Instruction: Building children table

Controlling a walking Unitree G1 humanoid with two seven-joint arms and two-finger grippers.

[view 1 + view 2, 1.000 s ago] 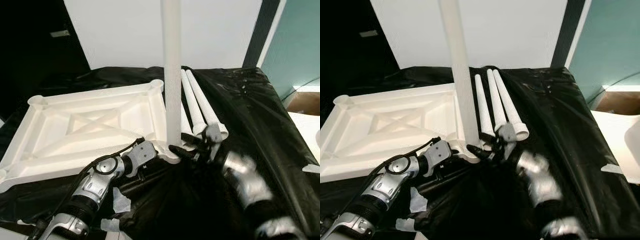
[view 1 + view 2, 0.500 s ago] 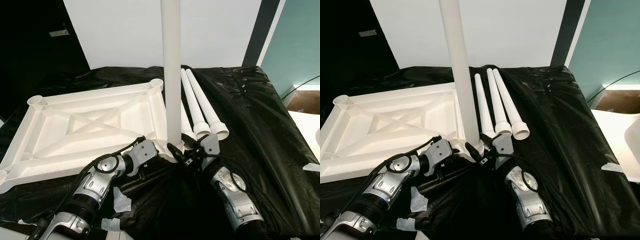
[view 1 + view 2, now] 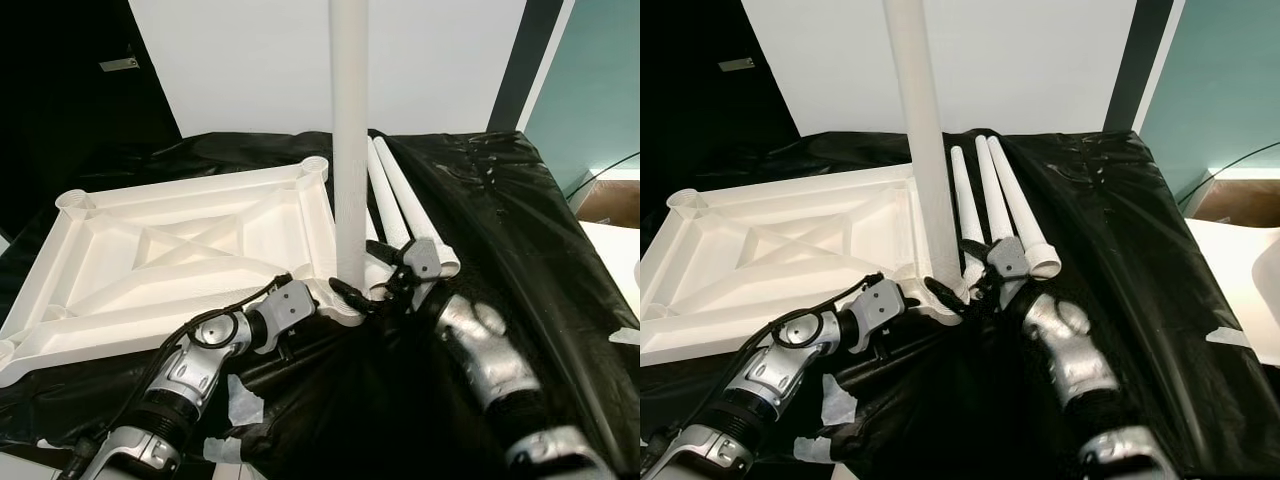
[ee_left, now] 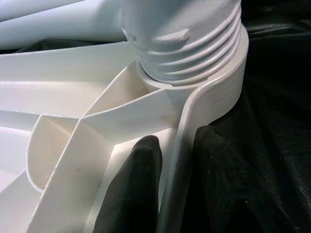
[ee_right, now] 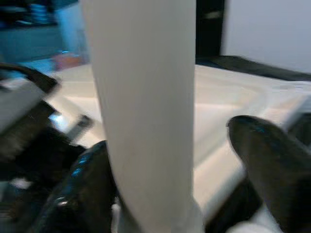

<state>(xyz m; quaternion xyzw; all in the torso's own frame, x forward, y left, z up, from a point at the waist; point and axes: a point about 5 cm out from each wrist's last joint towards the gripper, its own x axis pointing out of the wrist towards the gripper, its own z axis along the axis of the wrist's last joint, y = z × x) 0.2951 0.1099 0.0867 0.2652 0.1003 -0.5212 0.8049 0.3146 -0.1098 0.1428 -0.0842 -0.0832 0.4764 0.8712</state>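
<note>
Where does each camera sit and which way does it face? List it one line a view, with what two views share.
Left eye view: on the head, looking down at the upturned table top on black sheeting; both arms show.
Right eye view: the same scene, slightly shifted; three loose legs lie beside the upright leg.
Left wrist view: along the left hand, fingers astride the top's rim below the threaded socket.
Right wrist view: along the right hand, fingers either side of the upright leg.
Shared: both wrist views meet at the upright leg's corner.
</note>
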